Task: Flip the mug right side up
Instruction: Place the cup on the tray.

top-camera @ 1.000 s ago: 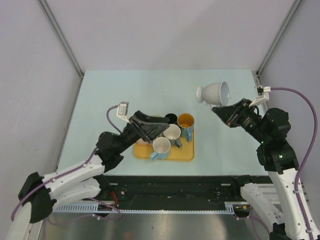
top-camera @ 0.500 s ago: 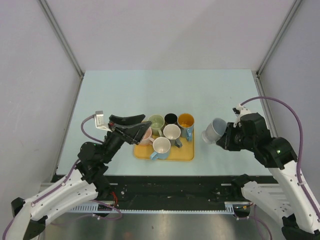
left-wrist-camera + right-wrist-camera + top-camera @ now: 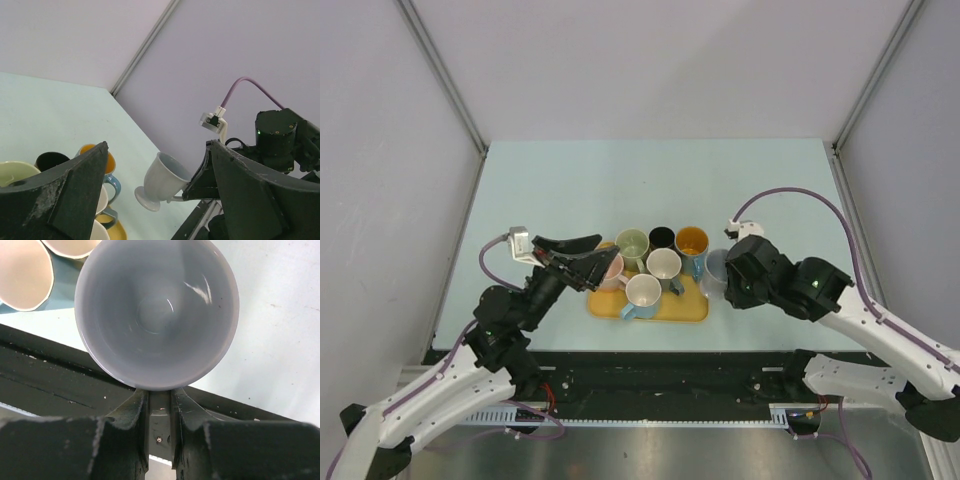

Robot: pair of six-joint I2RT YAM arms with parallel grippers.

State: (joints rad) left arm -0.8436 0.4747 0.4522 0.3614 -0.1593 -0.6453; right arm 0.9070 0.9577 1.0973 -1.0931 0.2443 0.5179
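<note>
— Where is the white footed ceramic mug (image 3: 712, 268)?
— Just beside the right edge of the flat yellow tray (image 3: 678, 310), next to the blue mug with the orange inside (image 3: 691, 242). The right gripper (image 3: 726, 284) holds it, jaws drawn narrow on its handle.
— Does the overhead view show that grip?
— Hardly; the arm covers most of it there. The right wrist camera looks straight into the mug's bare, pale bowl, and the fingers (image 3: 122, 432) pinch the handle just under the rim.
— And how does it sit?
— Only the left wrist view tells that. The mug leans, foot low and toward the tray, mouth raised toward the right arm. The foot is clear of the pale mint table (image 3: 570, 190).
— The left gripper (image 3: 607, 250)?
— Spread wide, gripping nothing, over the tray's left end, above a pink mug (image 3: 612, 275).
</note>
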